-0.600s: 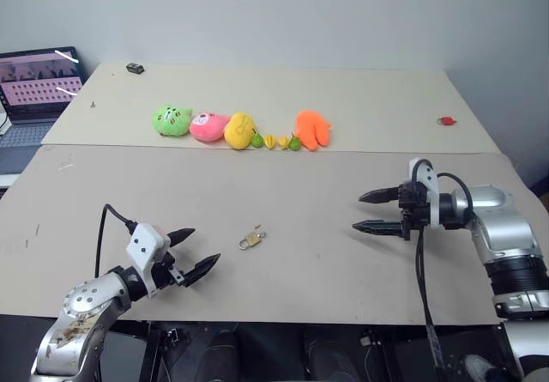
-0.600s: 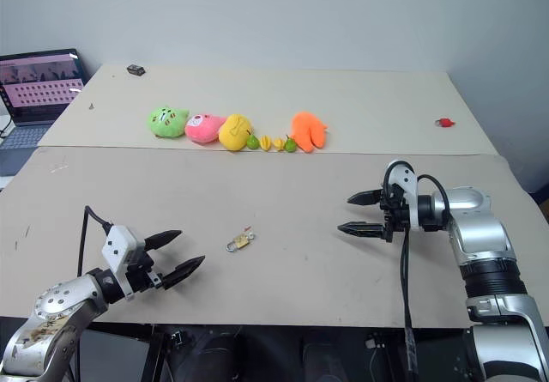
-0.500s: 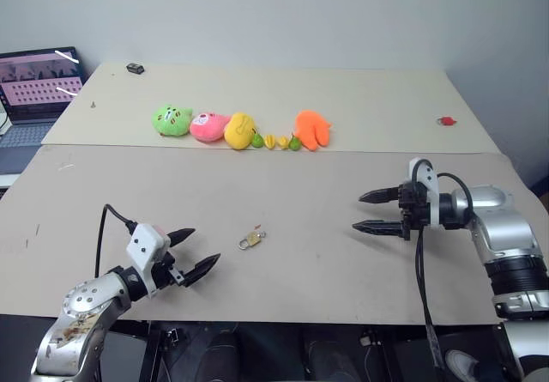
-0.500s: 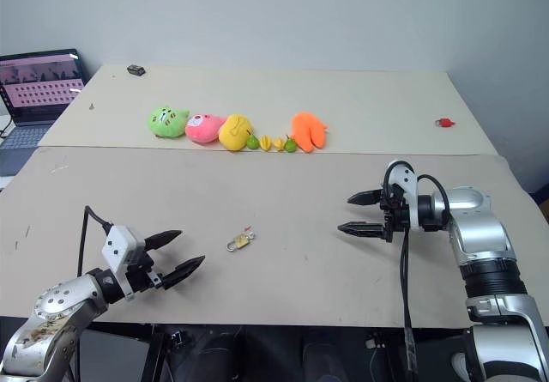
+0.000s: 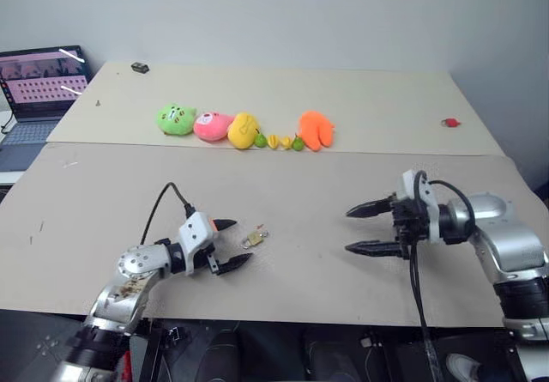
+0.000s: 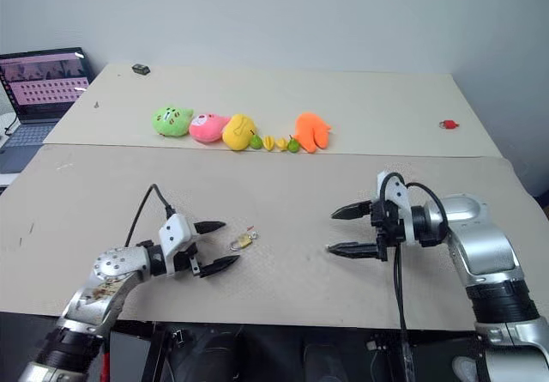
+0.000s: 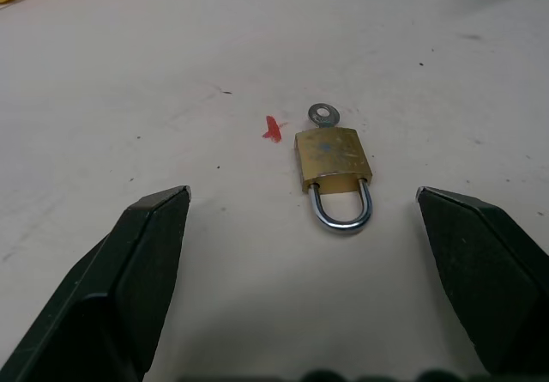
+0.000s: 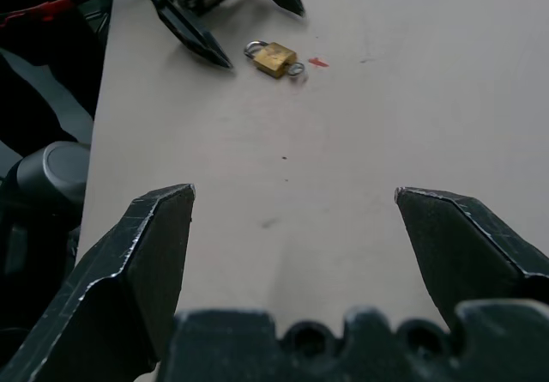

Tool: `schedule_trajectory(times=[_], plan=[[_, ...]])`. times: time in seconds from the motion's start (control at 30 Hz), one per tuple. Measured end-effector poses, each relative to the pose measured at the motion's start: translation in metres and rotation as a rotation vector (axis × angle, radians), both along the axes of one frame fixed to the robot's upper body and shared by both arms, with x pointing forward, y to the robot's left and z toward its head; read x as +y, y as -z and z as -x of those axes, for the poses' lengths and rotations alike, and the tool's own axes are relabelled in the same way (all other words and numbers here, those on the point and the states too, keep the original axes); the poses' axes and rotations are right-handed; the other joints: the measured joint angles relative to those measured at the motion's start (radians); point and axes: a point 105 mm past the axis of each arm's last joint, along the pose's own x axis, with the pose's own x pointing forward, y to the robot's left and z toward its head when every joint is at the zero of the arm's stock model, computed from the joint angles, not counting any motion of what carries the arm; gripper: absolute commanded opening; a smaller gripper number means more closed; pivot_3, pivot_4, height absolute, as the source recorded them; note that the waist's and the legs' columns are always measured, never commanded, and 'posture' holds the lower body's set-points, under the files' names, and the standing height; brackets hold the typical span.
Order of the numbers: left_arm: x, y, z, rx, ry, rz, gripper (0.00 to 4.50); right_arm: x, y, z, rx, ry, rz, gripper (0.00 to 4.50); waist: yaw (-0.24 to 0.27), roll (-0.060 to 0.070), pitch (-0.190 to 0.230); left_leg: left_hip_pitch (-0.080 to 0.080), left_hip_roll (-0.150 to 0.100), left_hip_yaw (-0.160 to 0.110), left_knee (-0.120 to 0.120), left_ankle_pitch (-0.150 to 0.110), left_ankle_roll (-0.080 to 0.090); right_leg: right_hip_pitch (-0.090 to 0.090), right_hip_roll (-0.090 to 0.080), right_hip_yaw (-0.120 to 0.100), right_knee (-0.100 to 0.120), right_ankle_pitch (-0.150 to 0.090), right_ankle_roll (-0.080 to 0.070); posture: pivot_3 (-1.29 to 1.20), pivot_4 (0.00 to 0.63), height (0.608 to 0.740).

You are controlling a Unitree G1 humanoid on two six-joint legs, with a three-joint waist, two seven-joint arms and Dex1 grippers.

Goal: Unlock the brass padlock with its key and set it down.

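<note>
Brass padlock (image 7: 334, 160) flat on table (image 7: 171, 73)

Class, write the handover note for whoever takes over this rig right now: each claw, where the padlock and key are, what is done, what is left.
Left claw: open, empty, low over the table, the brass padlock lying just ahead between its fingers.
Right claw: open, empty, off to the padlock's right.
Padlock: flat on the near table, shackle looks closed.
Key: its ring shows at the padlock's base, apparently inserted.
Done: nothing gripped yet.
Left: pick up the padlock, turn the key, set it down.
</note>
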Motion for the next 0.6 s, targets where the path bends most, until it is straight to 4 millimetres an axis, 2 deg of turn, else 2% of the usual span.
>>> schedule_trajectory(times=[0.23, 0.4, 0.47, 0.53, 0.6], plan=[[-0.017, -0.001, -0.011, -0.019, 0.024, 0.022, 4.50, 0.002, 0.001, 0.001, -0.005, 0.015, -0.007, 4.41, 0.011, 0.000, 0.000, 0.000, 0.000, 0.000, 0.000, 0.000, 0.000, 0.001, 0.000, 0.000, 0.000, 0.000, 0.000, 0.00, 0.150, 0.717], [-0.020, 0.000, -0.016, -0.016, 0.001, 0.040, 4.50, 0.001, 0.005, 0.001, 0.002, 0.032, -0.006, 4.41, 0.017, 0.000, -0.001, 0.001, -0.001, 0.000, 0.002, 0.000, 0.000, 0.002, 0.000, 0.000, 0.000, 0.001, 0.001, 0.00, 0.150, 0.717], [-0.020, 0.000, -0.016, -0.011, -0.003, 0.044, 3.98, 0.001, 0.006, 0.001, 0.004, 0.036, -0.006, 4.50, 0.017, 0.001, -0.001, 0.001, -0.001, 0.000, 0.002, 0.000, 0.000, 0.002, 0.000, 0.000, 0.000, 0.001, 0.001, 0.00, 0.150, 0.717], [-0.020, 0.001, -0.016, -0.008, -0.004, 0.043, 3.67, 0.001, 0.006, 0.001, 0.003, 0.037, -0.006, 4.50, 0.017, 0.001, -0.001, 0.001, -0.001, 0.000, 0.002, 0.000, 0.000, 0.003, 0.000, 0.000, 0.000, 0.001, 0.001, 0.00, 0.150, 0.717], [-0.021, 0.001, -0.016, -0.005, -0.002, 0.044, 2.88, 0.000, 0.006, 0.000, 0.002, 0.044, -0.006, 4.50, 0.017, 0.001, -0.001, 0.001, -0.001, 0.000, 0.002, 0.000, 0.000, 0.003, 0.000, 0.000, 0.000, 0.001, 0.001, 0.00, 0.150, 0.717]])
